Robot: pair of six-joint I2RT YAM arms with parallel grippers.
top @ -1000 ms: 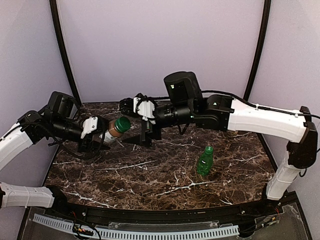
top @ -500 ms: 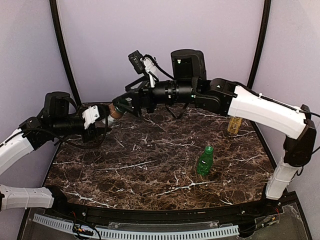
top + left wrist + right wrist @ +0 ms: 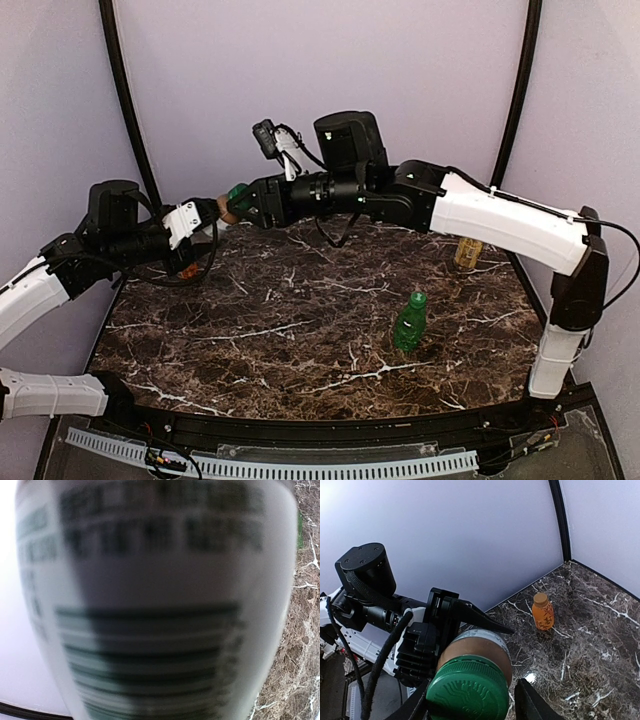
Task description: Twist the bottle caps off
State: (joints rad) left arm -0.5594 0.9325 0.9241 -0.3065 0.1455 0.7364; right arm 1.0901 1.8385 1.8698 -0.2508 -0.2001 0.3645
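Flanking the bottle's (image 3: pixel 160 600) dark green cap (image 3: pixel 467 692), the right gripper (image 3: pixel 472 702) has narrowed

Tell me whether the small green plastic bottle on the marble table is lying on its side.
No, the green bottle stands upright on the table, cap on top.

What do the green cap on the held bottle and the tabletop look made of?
Green cap on the bottle: likely moulded plastic, matte, with embossed relief on top. Tabletop: dark brown marble look with white veins and a slight sheen; possibly printed laminate.
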